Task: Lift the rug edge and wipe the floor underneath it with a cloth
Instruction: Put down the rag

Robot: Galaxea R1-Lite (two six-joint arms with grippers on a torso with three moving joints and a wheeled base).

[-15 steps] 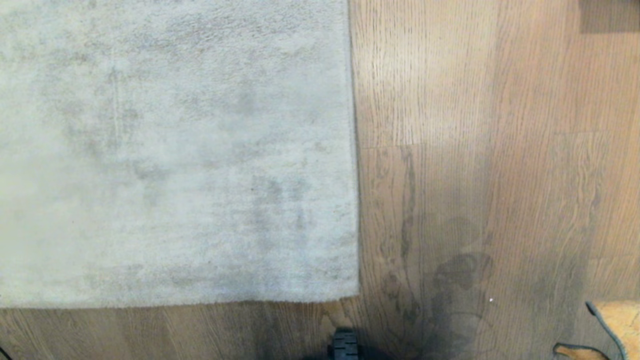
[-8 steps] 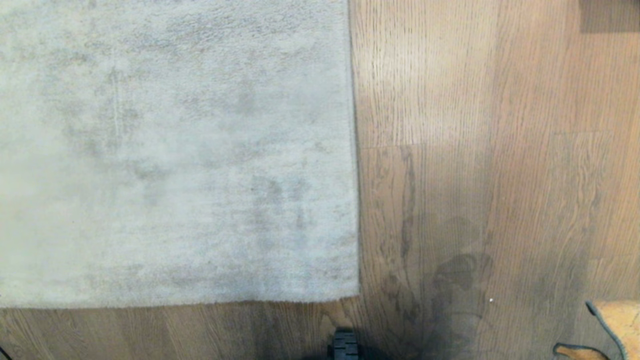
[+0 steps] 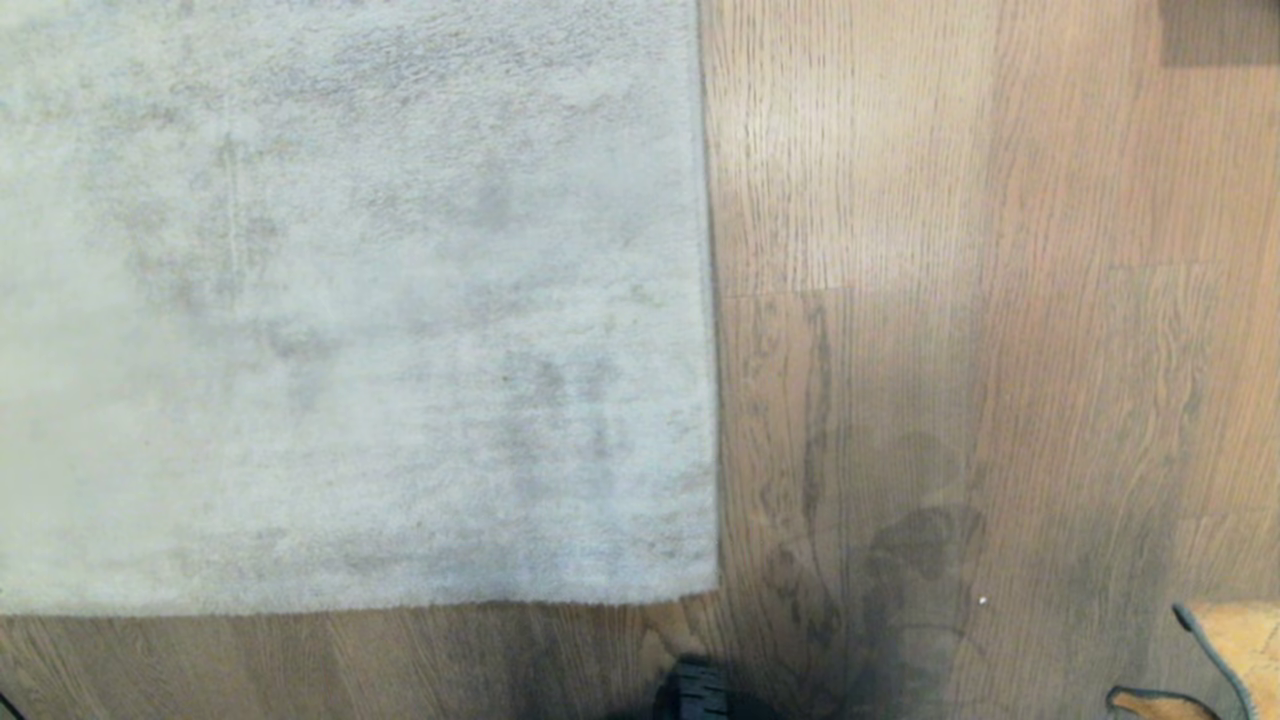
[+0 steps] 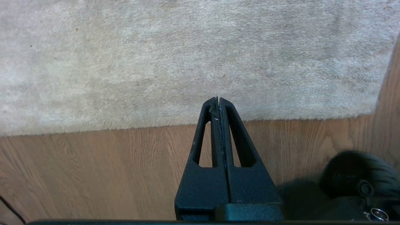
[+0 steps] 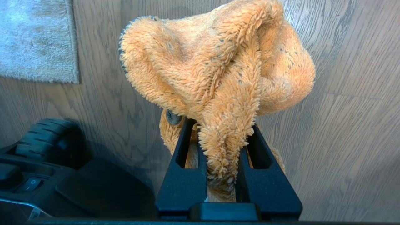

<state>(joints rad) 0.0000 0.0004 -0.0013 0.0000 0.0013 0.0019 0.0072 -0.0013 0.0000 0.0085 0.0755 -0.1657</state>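
The pale grey rug [image 3: 350, 300] lies flat over the left of the head view; its near rug edge [image 3: 350, 605] and right rug edge [image 3: 712, 300] meet at a corner [image 3: 716, 592]. Brown wood floor [image 3: 950, 250] fills the right and the near strip. My left gripper [image 4: 218, 99] is shut and empty, hovering above the near rug edge [image 4: 312, 118]. My right gripper [image 5: 221, 125] is shut on the fuzzy orange cloth [image 5: 218, 62], which bunches over its fingertips above the floor [image 5: 353, 125]. A corner of the cloth [image 3: 1240, 640] shows at the head view's lower right.
The robot's black base wheel [image 3: 690, 690] sits just before the rug corner, also seen as a wheel [image 5: 43, 139] in the right wrist view. A dark patch [image 3: 1218, 30] lies at the far right. Shadows darken the floor on the right.
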